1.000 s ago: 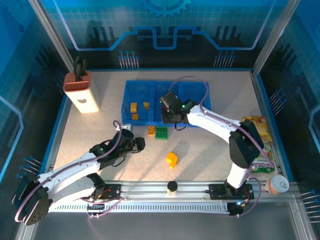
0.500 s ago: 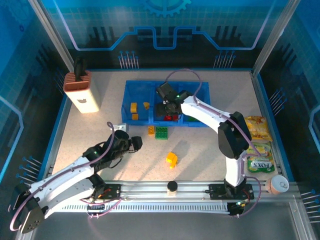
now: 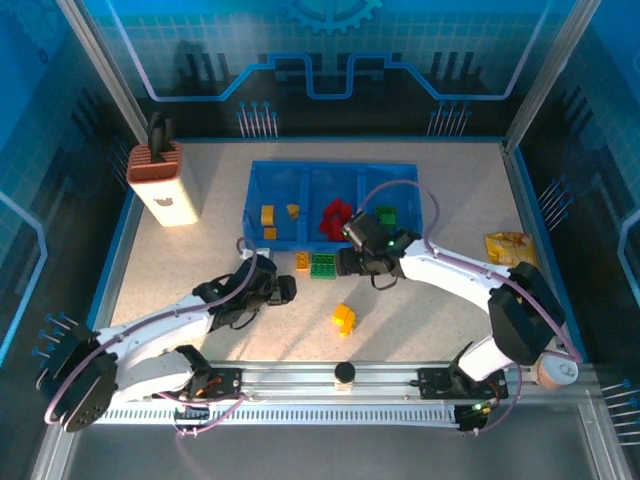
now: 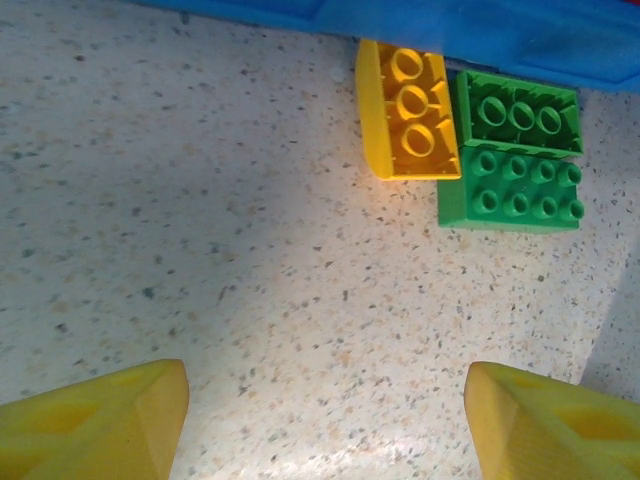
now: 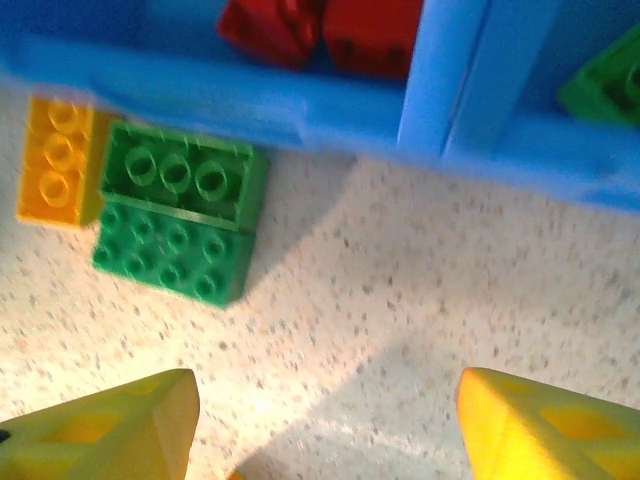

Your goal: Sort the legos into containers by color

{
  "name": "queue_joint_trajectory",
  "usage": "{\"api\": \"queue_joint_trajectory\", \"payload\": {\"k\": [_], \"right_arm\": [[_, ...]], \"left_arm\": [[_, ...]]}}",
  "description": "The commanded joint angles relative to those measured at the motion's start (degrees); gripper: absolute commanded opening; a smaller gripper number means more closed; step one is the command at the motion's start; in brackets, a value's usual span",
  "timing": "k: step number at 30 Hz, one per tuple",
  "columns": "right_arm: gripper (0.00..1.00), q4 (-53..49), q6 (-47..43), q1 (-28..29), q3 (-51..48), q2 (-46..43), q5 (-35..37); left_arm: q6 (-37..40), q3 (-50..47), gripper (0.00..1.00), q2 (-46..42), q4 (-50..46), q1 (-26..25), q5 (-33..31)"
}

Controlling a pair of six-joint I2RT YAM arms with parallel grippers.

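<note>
Left jaws and right jaws both gape wide and empty above the table point(image 3: 205, 255). A yellow brick point(image 4: 410, 110) and green brick point(image 4: 512, 195) lie touching, just beside the near wall of the bin point(image 4: 520, 30).

The top view looks down from above and behind the arms, far enough back to take in the whole counter point(image 3: 420, 320) and the bin point(image 3: 418, 195). The left wrist view sits close over the counter, looking past the left pincer point(image 4: 325, 425) toward the bin's near wall ahead. The right wrist view is just as near, facing that same wall beyond the right pincer point(image 5: 325, 430). All three views share the green brick point(image 4: 512, 175) and the yellow brick point(image 4: 408, 112) beside it, which lie ahead-right of the left pincer and ahead-left of the right.
</note>
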Motion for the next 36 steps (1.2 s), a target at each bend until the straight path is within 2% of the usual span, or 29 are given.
{"api": "queue_joint_trajectory", "payload": {"k": [1,7,12,16,29,36], "right_arm": [[0.69,3.1,3.9,1.3,-4.3,-3.0,-0.1],[0.68,4.7,6.0,1.7,-10.7,-6.9,0.6],[0.67,4.2,6.1,1.5,-12.4,-9.0,1.7],[0.67,4.4,6.3,1.4,-13.1,-9.6,1.9],[0.66,4.6,5.8,0.5,-14.0,-10.2,1.9],[0.66,4.2,5.6,-0.2,-15.0,-11.9,1.9]], "left_arm": [[1.2,3.1,0.73,4.0,5.6,0.6,3.3],[0.9,7.4,0.69,13.4,8.4,2.8,6.6],[-0.3,8.1,0.66,18.5,12.5,5.7,10.2],[0.3,10.5,0.61,22.1,12.0,6.2,11.0],[0.7,14.9,0.47,27.7,10.1,7.0,10.8],[0.4,15.2,0.35,28.0,7.9,7.0,8.7]]}}
